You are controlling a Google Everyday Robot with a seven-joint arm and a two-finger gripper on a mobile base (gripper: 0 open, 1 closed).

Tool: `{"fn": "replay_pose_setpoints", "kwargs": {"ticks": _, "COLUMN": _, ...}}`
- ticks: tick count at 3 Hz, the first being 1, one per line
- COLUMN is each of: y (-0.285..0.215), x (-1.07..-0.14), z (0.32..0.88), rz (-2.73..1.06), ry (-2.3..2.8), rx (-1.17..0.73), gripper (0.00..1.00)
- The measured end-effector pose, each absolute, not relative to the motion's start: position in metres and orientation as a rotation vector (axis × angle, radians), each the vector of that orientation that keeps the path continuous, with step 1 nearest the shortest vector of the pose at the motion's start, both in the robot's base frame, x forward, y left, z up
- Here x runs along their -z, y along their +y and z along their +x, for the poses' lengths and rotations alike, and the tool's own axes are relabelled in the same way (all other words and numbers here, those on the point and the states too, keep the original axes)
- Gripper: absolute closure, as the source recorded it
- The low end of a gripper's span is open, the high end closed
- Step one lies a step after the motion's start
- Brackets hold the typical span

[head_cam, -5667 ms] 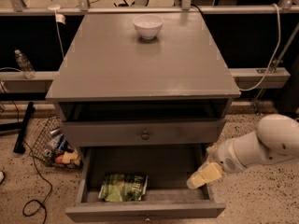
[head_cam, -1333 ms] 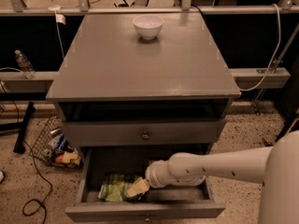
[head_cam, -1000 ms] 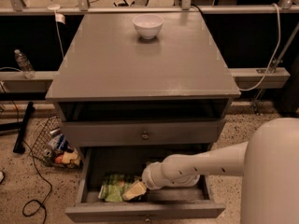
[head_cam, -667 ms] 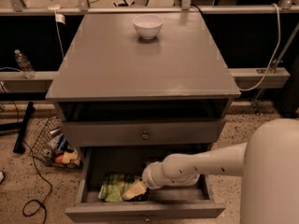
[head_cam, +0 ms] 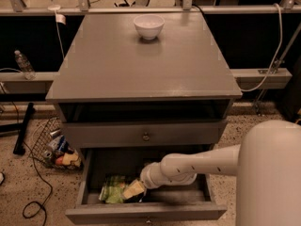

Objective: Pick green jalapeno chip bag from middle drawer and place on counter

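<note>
The green jalapeno chip bag [head_cam: 112, 195] lies flat in the left part of the open drawer [head_cam: 146, 213], which is pulled out at the bottom of the cabinet. My white arm reaches in from the right across the drawer. My gripper [head_cam: 133, 190] is down inside the drawer at the bag's right end, touching or overlapping it. The right part of the bag is hidden behind the gripper. The grey counter [head_cam: 141, 65] is the cabinet's top, well above the drawer.
A white bowl [head_cam: 148, 26] stands at the back middle of the counter. A closed drawer front with a round knob [head_cam: 146, 136] sits just above the open drawer. A wire basket of items [head_cam: 57, 150] and a black cable lie on the floor at left.
The arm has swung from the drawer's right side across to the chip bag. Over the last second the gripper has stayed at the bag's right end.
</note>
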State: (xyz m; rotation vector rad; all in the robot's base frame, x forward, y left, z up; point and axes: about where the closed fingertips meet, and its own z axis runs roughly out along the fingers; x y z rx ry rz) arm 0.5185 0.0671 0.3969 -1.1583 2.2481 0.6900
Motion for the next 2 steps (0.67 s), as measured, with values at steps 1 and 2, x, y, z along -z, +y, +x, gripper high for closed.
{"fn": "replay_pose_setpoints", "kwargs": {"ticks": 1, "y": 0.0694, "x": -0.3894, "z": 0.5169, "rz": -1.167, "ry": 2.26, "rx": -0.682, "gripper": 0.0}}
{"fn": "replay_pose_setpoints", "kwargs": {"ticks": 2, "y": 0.0699, "x": -0.3807, "z": 0.5147, "rz": -1.166, "ry": 2.275, "rx": -0.694, "gripper": 0.18}}
